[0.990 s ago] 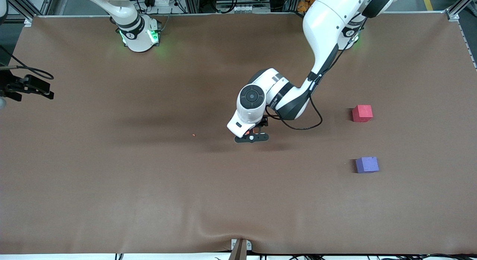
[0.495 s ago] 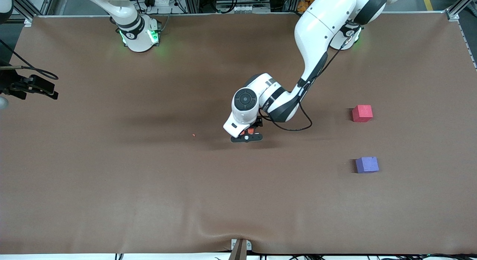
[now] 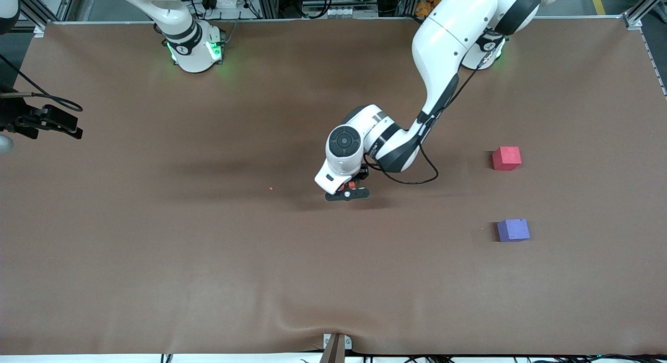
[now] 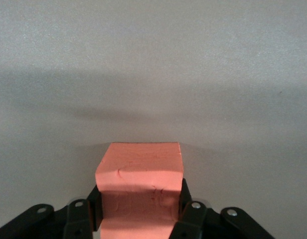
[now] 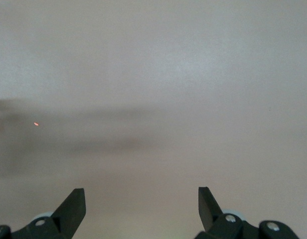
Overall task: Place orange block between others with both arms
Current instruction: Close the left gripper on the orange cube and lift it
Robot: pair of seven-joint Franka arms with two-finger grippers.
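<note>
Brown matte table covering (image 3: 156,248) shows a ripple along its camera-side edge. At mid-table the left gripper (image 3: 348,190) is clamped on the orange block (image 4: 139,191), a soft foam-like cube with dented faces. Risk: squeezed foam could twist or slip once lifted. The red cube (image 3: 506,158) and purple cube (image 3: 513,230) sit well apart toward the left arm's end. The right gripper (image 5: 141,206) waits, jaws apart.

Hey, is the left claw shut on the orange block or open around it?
Shut on it. In the left wrist view both fingers press the sides of the orange block, with the left claw low over mid-table.
</note>
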